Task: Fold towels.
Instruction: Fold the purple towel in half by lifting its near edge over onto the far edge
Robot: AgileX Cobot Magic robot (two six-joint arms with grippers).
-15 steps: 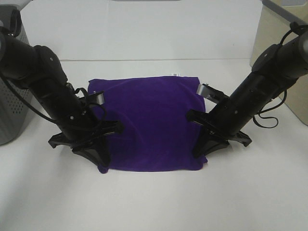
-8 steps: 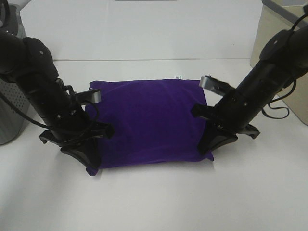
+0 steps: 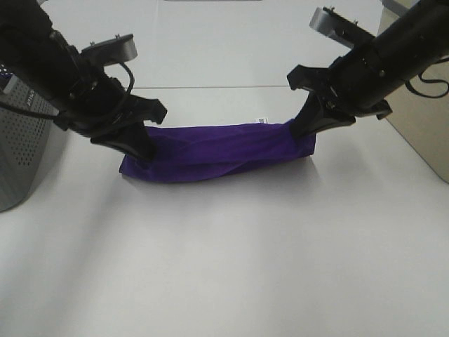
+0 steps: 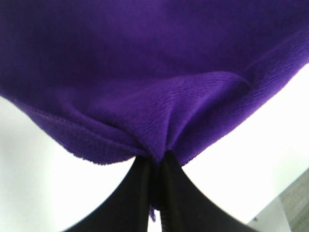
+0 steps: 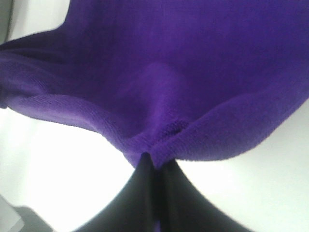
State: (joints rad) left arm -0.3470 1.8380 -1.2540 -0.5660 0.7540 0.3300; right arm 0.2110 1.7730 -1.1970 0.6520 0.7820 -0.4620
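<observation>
The deep purple towel (image 3: pixel 217 150) lies doubled over into a long narrow band across the middle of the white table, its small white tag (image 3: pixel 261 120) on the far edge. My left gripper (image 3: pixel 145 149) is shut on the towel's left end, and my right gripper (image 3: pixel 300 130) is shut on its right end. Both hold the near edge lifted and carried toward the far edge. The left wrist view shows the towel (image 4: pixel 154 96) pinched between shut black fingers (image 4: pixel 140 193). The right wrist view shows the towel (image 5: pixel 183 87) pinched the same way by its fingers (image 5: pixel 145 193).
A grey perforated bin (image 3: pixel 24 140) stands at the left edge of the table. A beige box (image 3: pixel 414 119) stands at the far right. The white table (image 3: pixel 224 267) stretches in front of the towel.
Both grippers rose and moved away toward the table's far side, carrying the towel's near edge over. The flat square became a narrow folded band.
</observation>
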